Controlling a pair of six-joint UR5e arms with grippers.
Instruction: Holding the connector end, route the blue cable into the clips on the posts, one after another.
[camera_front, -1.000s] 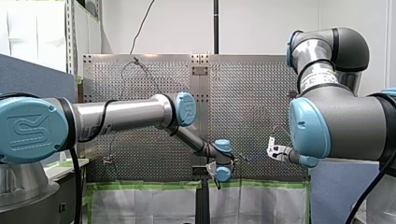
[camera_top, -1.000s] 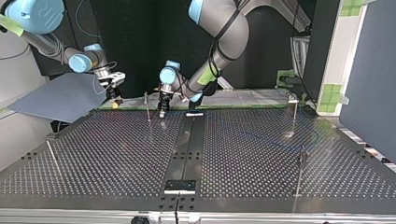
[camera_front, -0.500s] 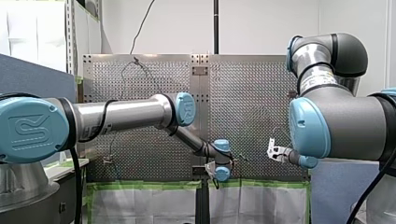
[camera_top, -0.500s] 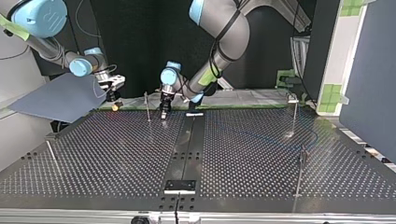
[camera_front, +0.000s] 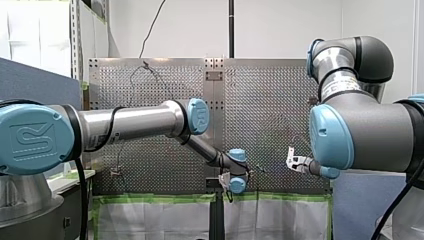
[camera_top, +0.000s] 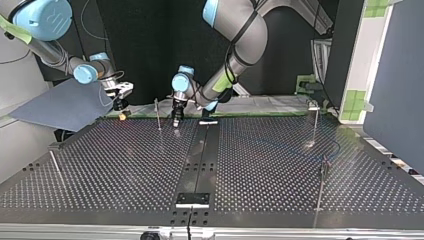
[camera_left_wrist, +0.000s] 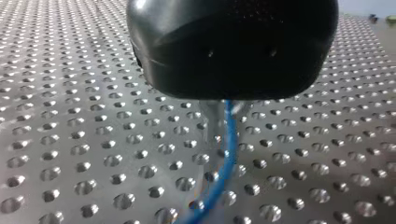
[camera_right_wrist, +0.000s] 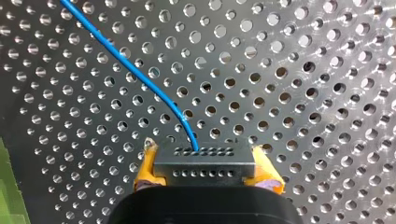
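Observation:
My right gripper (camera_right_wrist: 205, 151) has its yellow pads shut on a dark connector (camera_right_wrist: 204, 167) with rows of small holes. The blue cable (camera_right_wrist: 135, 74) leaves the connector and runs away over the perforated table. In the top view this gripper (camera_top: 121, 113) hangs at the far left edge of the table. My left gripper (camera_top: 176, 119) points down at the table beside a thin post (camera_top: 157, 115) near the far middle. In the left wrist view the blue cable (camera_left_wrist: 225, 158) runs out from under the black gripper body, which hides how the grip stands.
More thin posts stand at the top view's right (camera_top: 316, 125), near right (camera_top: 322, 185) and near left (camera_top: 55, 167). A dark plate (camera_top: 200, 165) runs down the table's middle. A blue-grey board (camera_top: 60, 105) leans beyond the far left edge.
In the top view my right gripper has sunk a little and drifted left with the connector. My left arm has hardly moved.

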